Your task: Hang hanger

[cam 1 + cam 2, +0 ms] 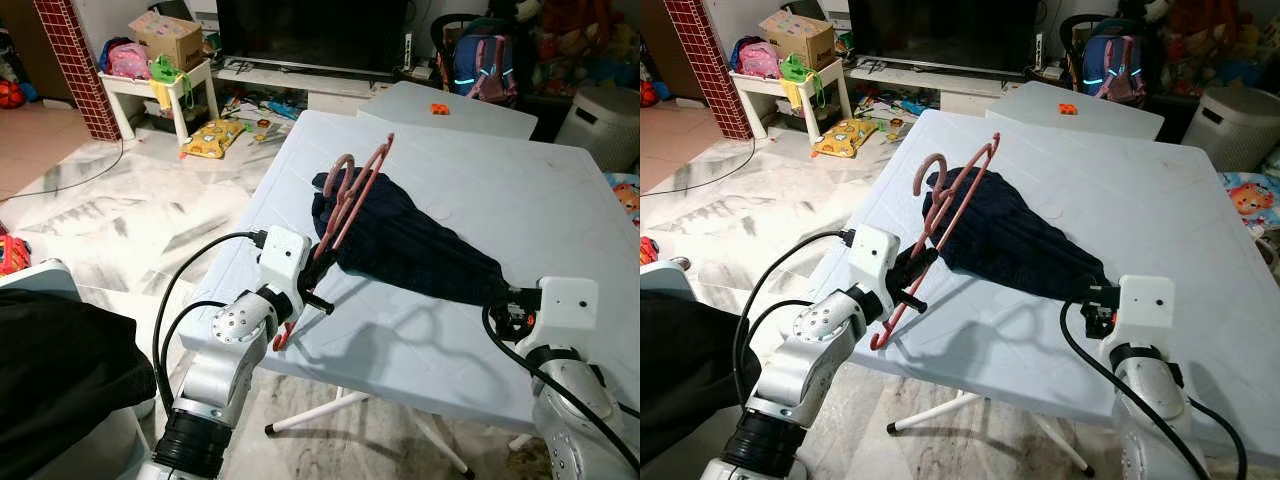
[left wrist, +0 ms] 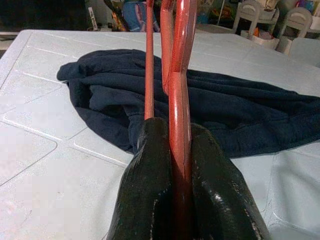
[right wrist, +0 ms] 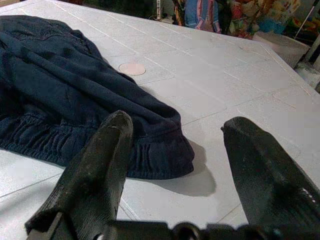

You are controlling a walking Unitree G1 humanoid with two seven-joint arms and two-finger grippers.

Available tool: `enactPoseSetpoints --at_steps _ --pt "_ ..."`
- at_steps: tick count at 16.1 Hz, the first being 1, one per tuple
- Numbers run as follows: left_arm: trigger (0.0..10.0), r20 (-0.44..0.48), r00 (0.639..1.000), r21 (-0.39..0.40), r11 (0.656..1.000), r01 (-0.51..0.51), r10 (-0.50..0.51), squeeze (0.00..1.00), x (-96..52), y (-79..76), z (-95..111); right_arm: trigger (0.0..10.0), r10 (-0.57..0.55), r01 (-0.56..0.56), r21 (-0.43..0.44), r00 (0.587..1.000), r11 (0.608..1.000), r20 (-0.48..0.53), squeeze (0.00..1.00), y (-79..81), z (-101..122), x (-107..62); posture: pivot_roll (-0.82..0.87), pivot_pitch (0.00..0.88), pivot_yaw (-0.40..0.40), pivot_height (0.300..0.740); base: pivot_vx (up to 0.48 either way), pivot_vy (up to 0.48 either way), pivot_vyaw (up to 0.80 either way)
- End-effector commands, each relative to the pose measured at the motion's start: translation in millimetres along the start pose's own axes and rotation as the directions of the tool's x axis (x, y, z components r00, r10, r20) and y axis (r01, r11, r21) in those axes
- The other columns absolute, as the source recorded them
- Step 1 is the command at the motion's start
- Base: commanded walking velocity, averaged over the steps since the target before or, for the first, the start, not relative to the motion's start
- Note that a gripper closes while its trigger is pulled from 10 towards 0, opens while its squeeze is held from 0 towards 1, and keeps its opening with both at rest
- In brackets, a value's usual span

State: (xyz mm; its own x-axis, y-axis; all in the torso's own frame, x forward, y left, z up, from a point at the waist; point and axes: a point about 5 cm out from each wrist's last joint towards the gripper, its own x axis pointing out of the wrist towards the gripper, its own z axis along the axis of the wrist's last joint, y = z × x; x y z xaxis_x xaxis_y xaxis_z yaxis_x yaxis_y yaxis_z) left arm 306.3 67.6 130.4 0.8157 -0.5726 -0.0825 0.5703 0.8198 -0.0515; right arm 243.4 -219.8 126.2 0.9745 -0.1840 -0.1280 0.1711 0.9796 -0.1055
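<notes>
On the pale bench lies a dark blue garment, its elastic hem end towards the right end effector, whose fingers are spread wide just short of the cloth. At the near left edge, the left end effector is pressed together on a red hanger, pinching one of its sloping arms; the hanger tilts upward over the garment's far end, hook raised above the cloth
</notes>
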Motion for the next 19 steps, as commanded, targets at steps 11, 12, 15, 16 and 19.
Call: enactPoseSetpoints --at_steps 11,12,15,16,19 --pt "10.0 0.035 0.999 0.038 0.999 0.007 -0.008 0.0 12.5 8.2 22 10.0 -0.005 0.005 0.004 1.0 1.0 0.026 0.0 0.0 3 1.2 0.05 0.0 -0.056 0.74 0.0 0.0 0.0" --pt "10.0 0.035 0.999 0.005 1.0 0.015 -0.015 0.0 15.9 10.4 30 10.0 -0.004 0.004 0.004 1.0 1.0 0.025 0.0 0.1 2 1.2 0.05 0.0 -0.057 0.74 0.0 0.0 0.0" --pt "10.0 0.066 0.997 -0.001 0.999 0.045 -0.044 0.0 14.5 4.2 41 10.0 -0.005 0.004 0.003 1.0 1.0 0.025 0.0 0.4 1 0.7 0.05 0.0 -0.053 0.74 0.0 0.0 0.0" --pt "10.0 0.073 0.997 0.021 0.999 0.03 -0.031 0.0 11.7 1.0 40 10.0 -0.006 0.006 0.006 1.0 1.0 0.025 0.0 0.6 1 -0.4 0.05 0.0 -0.052 0.74 0.0 0.0 0.0" --pt "10.0 0.041 0.998 0.023 0.999 0.046 -0.047 0.0 5.6 -8.4 34 10.0 -0.006 0.006 0.011 1.0 1.0 0.015 0.0 0.0 -2 -4.5 0.05 0.0 -0.055 0.74 0.0 0.0 0.0"
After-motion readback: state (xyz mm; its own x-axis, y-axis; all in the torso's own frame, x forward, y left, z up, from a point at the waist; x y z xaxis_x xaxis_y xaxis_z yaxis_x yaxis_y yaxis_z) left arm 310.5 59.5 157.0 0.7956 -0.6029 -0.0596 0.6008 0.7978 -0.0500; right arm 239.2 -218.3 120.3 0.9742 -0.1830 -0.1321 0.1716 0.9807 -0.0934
